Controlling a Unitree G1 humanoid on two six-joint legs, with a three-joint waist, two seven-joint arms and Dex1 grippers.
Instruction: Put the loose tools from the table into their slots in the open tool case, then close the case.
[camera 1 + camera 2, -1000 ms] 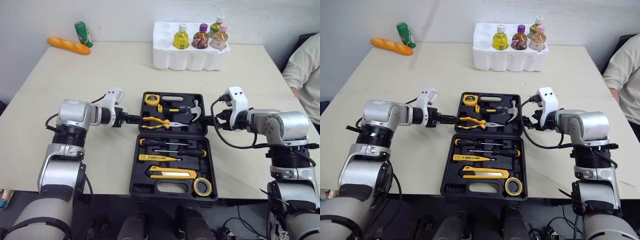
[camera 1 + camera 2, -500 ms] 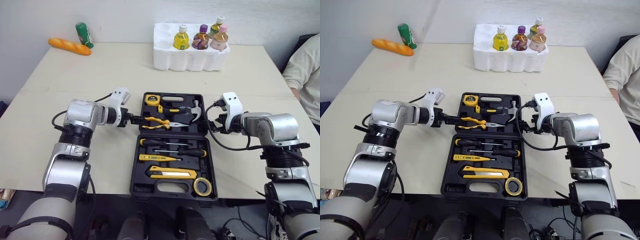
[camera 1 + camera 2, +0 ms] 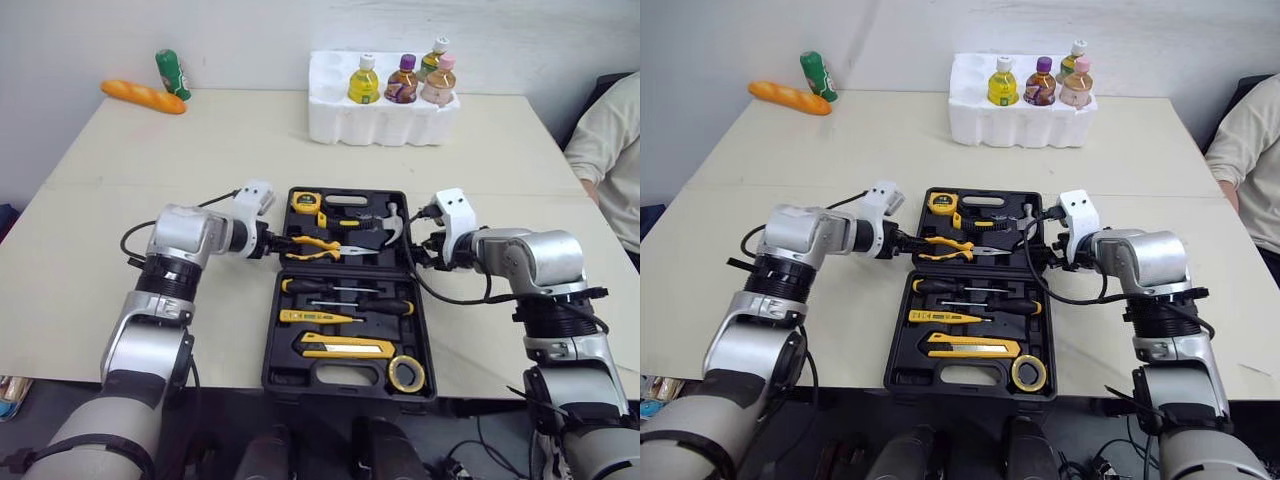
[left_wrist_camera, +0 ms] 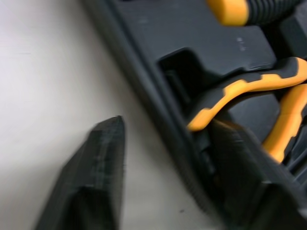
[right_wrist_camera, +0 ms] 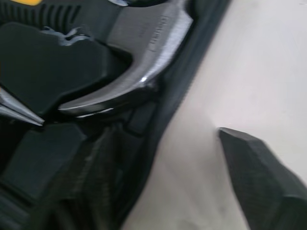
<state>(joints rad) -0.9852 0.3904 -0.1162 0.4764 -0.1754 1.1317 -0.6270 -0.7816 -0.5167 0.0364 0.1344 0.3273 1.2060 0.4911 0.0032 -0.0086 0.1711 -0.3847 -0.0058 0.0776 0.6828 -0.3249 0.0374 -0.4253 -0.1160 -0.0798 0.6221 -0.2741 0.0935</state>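
Observation:
The black tool case (image 3: pixel 270 330) lies open on the table, and its slots hold a tape measure (image 3: pixel 304 201), pliers (image 3: pixel 315 245), a hammer (image 3: pixel 392 220), screwdrivers (image 3: pixel 350 290), a utility knife (image 3: pixel 345 347) and a tape roll (image 3: pixel 405 374). My left gripper (image 3: pixel 272 243) is at the far half's left rim. In the left wrist view it (image 4: pixel 165 124) stands open astride that rim, one finger on the table side and one by the pliers handle (image 4: pixel 249 86). My right gripper (image 3: pixel 418 250) is open astride the right rim (image 5: pixel 168 132), beside the hammer head (image 5: pixel 144 43).
A white foam tray (image 3: pixel 380 115) with several bottles stands at the back of the table. A bread loaf (image 3: pixel 143 96) and a green can (image 3: pixel 171 72) lie at the back left. A person's sleeve (image 3: pixel 610 140) shows at the right edge.
Both grippers have shifted only slightly at the case's far half's left and right rims, and their fingers have narrowed around those rims.

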